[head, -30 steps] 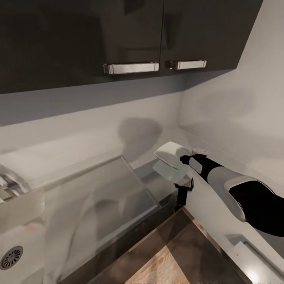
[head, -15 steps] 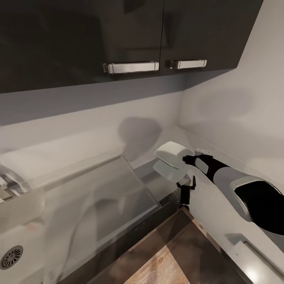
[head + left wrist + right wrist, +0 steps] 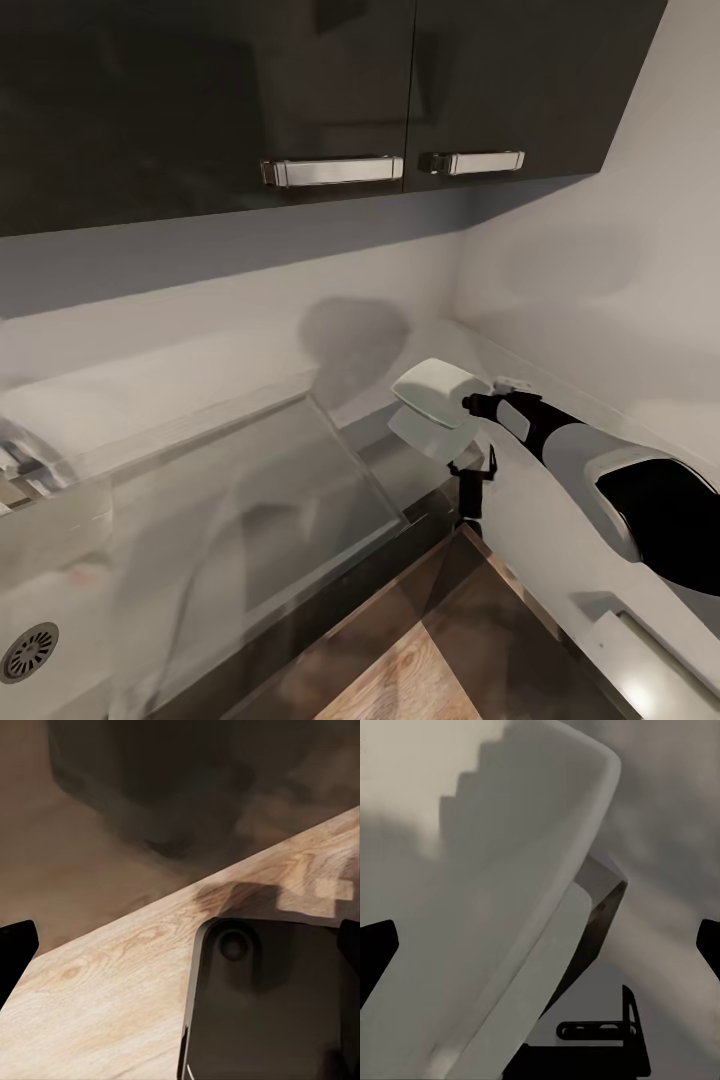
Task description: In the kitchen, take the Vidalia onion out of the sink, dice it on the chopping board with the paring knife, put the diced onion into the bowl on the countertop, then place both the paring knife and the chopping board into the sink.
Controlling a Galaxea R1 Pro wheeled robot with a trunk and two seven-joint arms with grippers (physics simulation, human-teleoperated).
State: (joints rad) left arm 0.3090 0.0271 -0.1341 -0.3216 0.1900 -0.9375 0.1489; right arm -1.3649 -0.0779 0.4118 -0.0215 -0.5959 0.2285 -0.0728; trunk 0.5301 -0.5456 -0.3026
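Note:
The white bowl [image 3: 435,388] sits tilted at the far right end of the glossy grey countertop [image 3: 230,480], near the corner wall. My right gripper [image 3: 470,404] is right at the bowl's edge. In the right wrist view the bowl [image 3: 510,907] looms close between the widely parted fingertips [image 3: 376,945] of the open right gripper [image 3: 544,941]; I cannot tell whether they touch it. The left gripper [image 3: 184,937] is open over the wood floor, holding nothing. The sink [image 3: 60,600] with its drain is at the lower left. The onion, chopping board and paring knife are out of view.
Dark upper cabinets [image 3: 300,90] with metal handles [image 3: 332,172] hang over the counter. The black piece by the bowl is part of my right gripper. Wood floor [image 3: 420,660] lies below, and a dark part of the robot [image 3: 262,1005] is under the left gripper.
My right forearm has shifted slightly back and to the right, leaving the wrist a little clearer of the bowl. The bowl has not moved.

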